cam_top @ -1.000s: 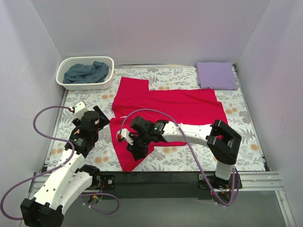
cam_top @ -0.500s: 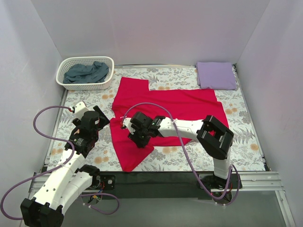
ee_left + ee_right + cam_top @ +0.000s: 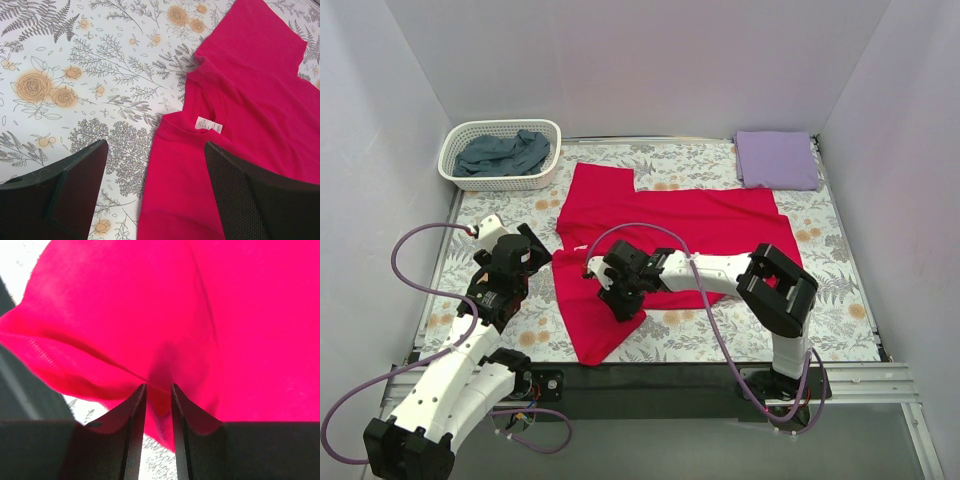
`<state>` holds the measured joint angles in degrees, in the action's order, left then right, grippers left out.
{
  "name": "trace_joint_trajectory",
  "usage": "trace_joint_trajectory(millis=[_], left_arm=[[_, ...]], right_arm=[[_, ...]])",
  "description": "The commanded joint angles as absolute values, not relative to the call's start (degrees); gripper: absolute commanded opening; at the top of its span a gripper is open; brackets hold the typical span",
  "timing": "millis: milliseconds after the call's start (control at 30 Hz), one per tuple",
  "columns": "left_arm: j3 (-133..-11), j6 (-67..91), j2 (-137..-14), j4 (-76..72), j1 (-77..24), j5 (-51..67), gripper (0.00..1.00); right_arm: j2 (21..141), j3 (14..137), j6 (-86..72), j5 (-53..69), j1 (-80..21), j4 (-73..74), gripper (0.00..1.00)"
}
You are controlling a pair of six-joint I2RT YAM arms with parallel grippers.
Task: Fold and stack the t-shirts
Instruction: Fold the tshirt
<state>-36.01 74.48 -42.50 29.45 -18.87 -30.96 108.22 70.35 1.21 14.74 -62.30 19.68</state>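
Note:
The crimson red t-shirt (image 3: pixel 700 225) lies spread across the middle of the floral table cover, its near-left part running toward the front edge. My right gripper (image 3: pixel 625 298) sits over that part, shut on a raised fold of the red cloth (image 3: pixel 165 365) pinched between its fingers. My left gripper (image 3: pixel 535 247) hovers open to the left of the shirt. In the left wrist view its jaws stand wide over the collar edge (image 3: pixel 200 130) with its white label, holding nothing. A folded lavender t-shirt (image 3: pixel 777 158) lies at the back right. A slate blue-grey t-shirt (image 3: pixel 505 152) is heaped in the basket.
A white lattice basket (image 3: pixel 551 130) stands at the back left corner. Pale walls close in the table on three sides. Both arm bases and their purple cables (image 3: pixel 420 235) sit at the near edge.
My right gripper has shifted right and slightly away, holding the pinched red cloth, and the shirt's near-left flap has drawn in. The left arm has not moved.

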Motion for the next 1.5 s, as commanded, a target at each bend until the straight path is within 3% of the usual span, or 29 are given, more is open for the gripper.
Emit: trace_joint_trajectory(millis=[0,633,933,1033,1133,1400,1467], left_arm=[[-36.3,74.0,-42.5,28.5,-18.6,-31.5,0.72],[-36.3,73.4,-43.4,27.9,-18.6,-30.4,0.72],[-36.7,73.5,-46.0,28.6,-18.6,-20.7,0.72],[-38.5,77.1,-48.9,32.3,-18.7,-16.0,0.72],[-39.5,81.3,-51.0,36.8,-18.7,-14.2,0.73],[-41.4,86.4,-60.5,44.7,-19.2,-12.1,0.68],[-42.0,88.1,-63.4,46.6,-19.7,-13.4,0.64]], right_arm=[[104.0,69.3,1.0,18.0,-62.5,21.4,0.29],[94.9,57.0,0.4,24.4,-62.9,25.3,0.28],[84.7,56.4,-8.0,4.0,-58.2,27.8,0.32],[80.4,54.2,-11.2,-2.1,-52.0,29.1,0.50],[74.5,50.5,-14.9,-4.4,-43.6,29.4,0.57],[59.9,44.1,-18.7,-5.4,-21.9,29.4,0.62],[57.3,43.6,-19.6,-6.4,-18.0,29.4,0.77]])
